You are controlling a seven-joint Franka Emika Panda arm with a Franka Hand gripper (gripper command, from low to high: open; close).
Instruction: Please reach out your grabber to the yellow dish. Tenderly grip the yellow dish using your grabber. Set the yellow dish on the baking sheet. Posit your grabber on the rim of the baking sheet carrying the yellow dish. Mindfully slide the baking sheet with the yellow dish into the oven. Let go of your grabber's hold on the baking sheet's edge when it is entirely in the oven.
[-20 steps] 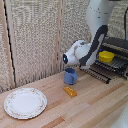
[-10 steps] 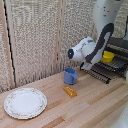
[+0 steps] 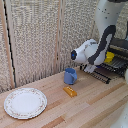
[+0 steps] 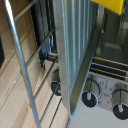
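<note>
Change since the earlier frames: the arm has been carried further toward the exterior view's right, closer to the oven (image 3: pixel 119 56), and its white wrist housing now hangs beside the front edge of the baking sheet (image 3: pixel 107 73); the loose items on the table appear unmoved.

Oven: black-and-silver box at the exterior view's far right, largely hidden behind the arm. In the wrist view its silver front panel and three dark control knobs (image 4: pixel 90 98) are seen close up.

Baking sheet: dark wire-barred tray projecting from the oven's mouth over the table (image 3: pixel 75 107). Its parallel bars (image 4: pixel 22 60) fill much of the wrist view.

Yellow dish (image 3: pixel 109 57): seated on the baking sheet just in front of the oven, partly covered by the arm; a yellow corner (image 4: pixel 112 5) is caught in the wrist view.

Grabber (image 3: pixel 93 69): located at the sheet's outer rim. A blue fingertip (image 4: pixel 44 51) is glimpsed among the bars, but the view is blurred, and whether the jaws are apart or clamped on the rim cannot be told.

Other items, by distance from the oven: blue mug (image 3: pixel 70 76) near the sheet's outer edge; small orange block (image 3: pixel 70 91) just beyond the mug; white patterned plate (image 3: pixel 25 102) well apart, farthest from the oven.
</note>
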